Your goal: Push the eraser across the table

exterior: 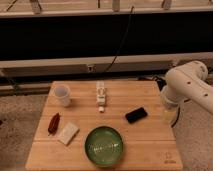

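Note:
The eraser (136, 115), a flat black oblong slab, lies on the right half of the light-wood table (145, 142), tilted a little. My white arm comes in from the right. The gripper (170, 114) hangs at the table's right edge, a short way to the right of the eraser and apart from it.
A green bowl (104, 146) sits at the front centre. A pale cream block (68, 133) and a dark red oblong thing (53, 123) lie front left. A white cup (62, 95) stands back left. A small white object (101, 93) lies at the back centre.

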### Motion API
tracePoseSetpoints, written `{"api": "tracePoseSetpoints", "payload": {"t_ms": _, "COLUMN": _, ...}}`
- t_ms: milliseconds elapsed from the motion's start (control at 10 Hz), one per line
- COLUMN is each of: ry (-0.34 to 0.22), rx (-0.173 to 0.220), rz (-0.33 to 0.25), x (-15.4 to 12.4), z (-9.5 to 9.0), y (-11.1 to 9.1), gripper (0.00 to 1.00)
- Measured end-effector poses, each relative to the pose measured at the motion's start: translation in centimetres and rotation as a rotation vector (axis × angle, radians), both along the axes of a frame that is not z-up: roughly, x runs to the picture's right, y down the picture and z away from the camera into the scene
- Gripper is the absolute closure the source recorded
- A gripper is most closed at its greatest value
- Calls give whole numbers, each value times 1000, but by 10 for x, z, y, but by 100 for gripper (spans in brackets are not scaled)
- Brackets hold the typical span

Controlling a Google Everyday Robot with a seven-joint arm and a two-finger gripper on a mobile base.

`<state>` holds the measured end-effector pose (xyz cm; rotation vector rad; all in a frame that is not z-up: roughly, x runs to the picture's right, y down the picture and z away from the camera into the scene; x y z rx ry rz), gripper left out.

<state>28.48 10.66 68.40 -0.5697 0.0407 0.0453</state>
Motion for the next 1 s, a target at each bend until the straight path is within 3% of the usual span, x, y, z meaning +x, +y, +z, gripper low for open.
{"api": "tracePoseSetpoints", "payload": {"t_ms": 500, "ry": -1, "rx": 0, "rz": 0, "x": 0, "z": 0, "y": 0, "gripper": 20}}
{"api": "tracePoseSetpoints", "payload": {"t_ms": 800, "ry": -20, "rx": -9, "rz": -6, "x": -12, "z": 22, "y": 6, "gripper": 20}}
{"api": "tracePoseSetpoints", "payload": {"t_ms": 1000, "ry": -22, "rx": -12, "rz": -9, "x": -14, "z": 27, "y": 6, "gripper": 20}}
